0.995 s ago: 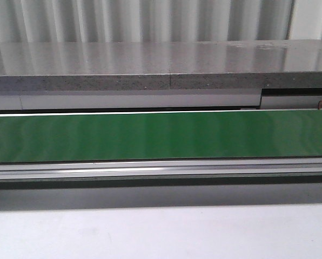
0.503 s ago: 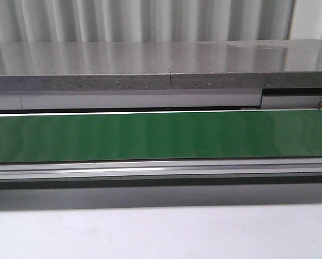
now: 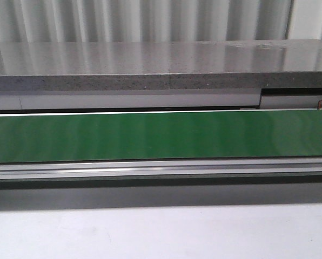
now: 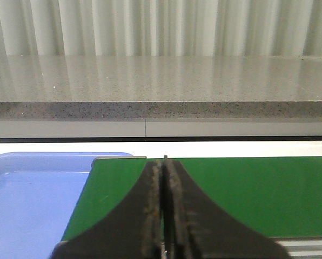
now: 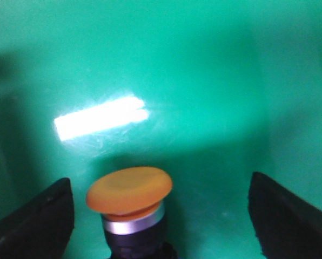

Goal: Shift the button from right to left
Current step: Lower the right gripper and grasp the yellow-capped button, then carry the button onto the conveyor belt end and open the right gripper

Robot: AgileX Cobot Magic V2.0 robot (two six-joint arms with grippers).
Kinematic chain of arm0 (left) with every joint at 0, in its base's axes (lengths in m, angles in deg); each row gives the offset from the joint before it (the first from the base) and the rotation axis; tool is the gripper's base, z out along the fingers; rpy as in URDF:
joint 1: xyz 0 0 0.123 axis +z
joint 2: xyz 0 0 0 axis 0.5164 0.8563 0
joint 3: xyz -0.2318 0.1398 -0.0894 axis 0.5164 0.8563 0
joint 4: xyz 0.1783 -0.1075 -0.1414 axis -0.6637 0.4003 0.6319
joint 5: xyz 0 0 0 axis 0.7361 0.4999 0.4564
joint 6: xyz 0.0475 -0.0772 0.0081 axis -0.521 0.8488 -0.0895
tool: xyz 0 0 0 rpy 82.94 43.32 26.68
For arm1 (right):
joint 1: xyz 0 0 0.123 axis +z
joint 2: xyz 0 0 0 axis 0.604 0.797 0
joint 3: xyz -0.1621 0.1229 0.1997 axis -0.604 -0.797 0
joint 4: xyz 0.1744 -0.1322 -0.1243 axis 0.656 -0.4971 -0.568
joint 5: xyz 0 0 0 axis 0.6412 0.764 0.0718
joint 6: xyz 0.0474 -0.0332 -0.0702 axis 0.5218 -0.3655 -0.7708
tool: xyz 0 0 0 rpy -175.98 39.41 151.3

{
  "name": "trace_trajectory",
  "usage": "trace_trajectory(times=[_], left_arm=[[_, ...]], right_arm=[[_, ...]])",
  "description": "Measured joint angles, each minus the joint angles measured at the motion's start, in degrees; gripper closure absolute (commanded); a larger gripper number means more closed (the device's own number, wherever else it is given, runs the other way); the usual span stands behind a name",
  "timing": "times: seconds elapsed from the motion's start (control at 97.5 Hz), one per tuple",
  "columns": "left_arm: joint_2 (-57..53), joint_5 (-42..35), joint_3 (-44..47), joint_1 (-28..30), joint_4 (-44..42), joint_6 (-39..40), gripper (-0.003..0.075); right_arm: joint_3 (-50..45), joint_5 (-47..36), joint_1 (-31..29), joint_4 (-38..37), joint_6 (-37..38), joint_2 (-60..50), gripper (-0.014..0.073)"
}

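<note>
The button (image 5: 129,195) shows only in the right wrist view: a round orange-yellow head, a silver ring and a dark collar, lying on the green belt (image 5: 193,81). My right gripper (image 5: 160,216) is open, its two black fingers (image 5: 37,224) wide apart on either side of the button and not touching it; the button lies nearer one finger. My left gripper (image 4: 163,178) is shut and empty, over the green belt (image 4: 258,194) beside a blue tray (image 4: 31,199). Neither gripper nor the button shows in the front view.
The green conveyor belt (image 3: 161,135) runs across the front view, with a metal rail (image 3: 161,168) before it and a grey speckled shelf (image 3: 150,65) behind. The blue tray sits at the belt's end near my left gripper.
</note>
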Motion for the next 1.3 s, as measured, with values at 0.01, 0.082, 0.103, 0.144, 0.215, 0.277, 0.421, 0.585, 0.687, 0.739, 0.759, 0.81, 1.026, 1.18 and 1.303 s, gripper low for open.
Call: trace_trajectory(times=[0.01,0.082,0.103,0.144,0.215,0.277,0.421,0.585,0.687,0.739,0.759,0.81,1.026,1.18,1.303], left_arm=[[0.00,0.00,0.00,0.00,0.00,0.00,0.0740],[0.00,0.00,0.00,0.00,0.00,0.00,0.0740],[0.00,0.00,0.00,0.00,0.00,0.00,0.0740],[0.00,0.00,0.00,0.00,0.00,0.00,0.0740],[0.00,0.00,0.00,0.00,0.00,0.00,0.0740],[0.00,0.00,0.00,0.00,0.00,0.00,0.0740],[0.00,0.00,0.00,0.00,0.00,0.00,0.0740],[0.00,0.00,0.00,0.00,0.00,0.00,0.0740],[0.00,0.00,0.00,0.00,0.00,0.00,0.0740],[0.00,0.00,0.00,0.00,0.00,0.00,0.0740],[0.00,0.00,0.00,0.00,0.00,0.00,0.0740],[0.00,0.00,0.00,0.00,0.00,0.00,0.0740],[0.00,0.00,0.00,0.00,0.00,0.00,0.0740],[0.00,0.00,0.00,0.00,0.00,0.00,0.0740],[0.00,0.00,0.00,0.00,0.00,0.00,0.0740]], right_arm=[[0.00,0.00,0.00,0.00,0.00,0.00,-0.0052],[0.10,0.00,0.00,0.00,0.00,0.10,-0.0048],[0.10,0.00,0.00,0.00,0.00,0.23,-0.0043],[0.10,0.00,0.00,0.00,0.00,0.35,-0.0024],[0.10,0.39,0.00,0.00,0.00,0.73,0.0020],[0.21,0.60,0.00,0.00,0.00,1.10,0.0061],[0.21,1.12,0.00,0.00,0.00,1.54,0.0194],[0.30,1.80,0.00,0.29,0.00,1.54,0.0371],[0.45,2.08,0.00,1.06,0.00,1.63,0.0391],[0.92,2.66,0.00,1.61,0.00,1.77,0.0391],[1.19,2.98,0.00,1.73,0.00,1.77,0.0391],[2.06,3.89,0.00,2.13,0.00,1.81,0.0391],[6.29,9.44,0.00,3.30,0.00,-0.64,0.0391],[7.29,13.19,0.00,4.72,-0.11,-5.43,0.0391],[7.29,16.42,0.26,6.09,-0.11,-8.76,0.0391]])
